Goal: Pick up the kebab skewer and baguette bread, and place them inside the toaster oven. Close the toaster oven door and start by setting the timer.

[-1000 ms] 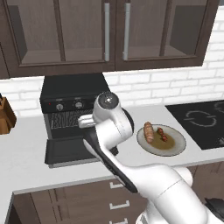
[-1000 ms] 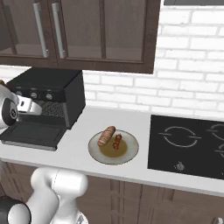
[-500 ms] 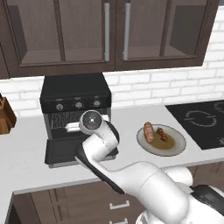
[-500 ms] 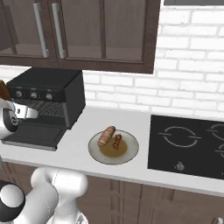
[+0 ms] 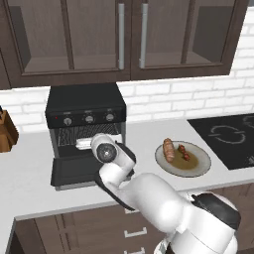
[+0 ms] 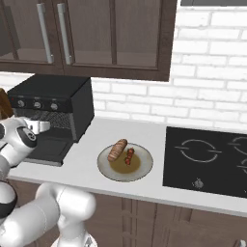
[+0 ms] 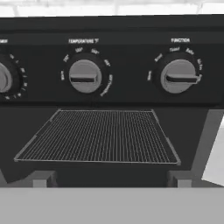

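The black toaster oven stands at the back left of the counter. Its door lies folded down flat in front of it. My gripper hovers over the door and points into the cavity, open and empty. In the hand view my gripper faces the bare wire rack under the silver knobs. The tan baguette bread and the dark kebab skewer lie side by side on a grey plate, right of the oven.
A black cooktop is set into the counter at the right. A brown knife block stands at the far left. Dark wall cabinets hang above the oven, against a white brick wall.
My hand has swung down and to the left, from above the door's right side to in front of the oven opening. The gripper stays open; the food has not moved.
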Robot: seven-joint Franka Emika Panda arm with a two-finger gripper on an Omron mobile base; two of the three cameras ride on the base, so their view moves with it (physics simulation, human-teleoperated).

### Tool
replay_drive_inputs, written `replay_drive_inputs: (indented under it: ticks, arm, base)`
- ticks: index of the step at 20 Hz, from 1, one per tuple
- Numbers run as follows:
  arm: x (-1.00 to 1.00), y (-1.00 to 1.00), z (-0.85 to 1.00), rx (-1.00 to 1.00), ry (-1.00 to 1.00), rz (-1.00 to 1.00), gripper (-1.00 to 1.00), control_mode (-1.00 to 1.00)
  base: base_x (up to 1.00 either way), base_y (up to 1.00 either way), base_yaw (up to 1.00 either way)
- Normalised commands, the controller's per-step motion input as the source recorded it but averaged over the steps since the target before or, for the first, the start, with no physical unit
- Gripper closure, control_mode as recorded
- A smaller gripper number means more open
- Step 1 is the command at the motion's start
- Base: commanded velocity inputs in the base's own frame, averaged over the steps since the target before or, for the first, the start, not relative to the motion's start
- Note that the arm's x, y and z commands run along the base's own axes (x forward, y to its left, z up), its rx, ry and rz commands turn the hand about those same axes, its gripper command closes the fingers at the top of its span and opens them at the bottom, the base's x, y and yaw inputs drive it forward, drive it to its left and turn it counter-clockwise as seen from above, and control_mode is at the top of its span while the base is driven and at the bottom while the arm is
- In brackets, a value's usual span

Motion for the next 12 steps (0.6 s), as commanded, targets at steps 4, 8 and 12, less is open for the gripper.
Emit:
replay_drive_inputs:
  ticks: [4,8,12]
  arm:
    - [0.49,0.42,-0.02,0.00,-0.04,0.00,-1.00,-1.00]
    - [0.44,0.32,-0.06,0.01,0.00,0.00,-1.00,-1.00]
    - [0.45,0.28,-0.11,0.00,0.00,0.00,-1.00,-1.00]
  base:
    - [0.00,0.00,0.00]
    - [0.00,0.00,0.00]
    - [0.00,0.00,0.00]
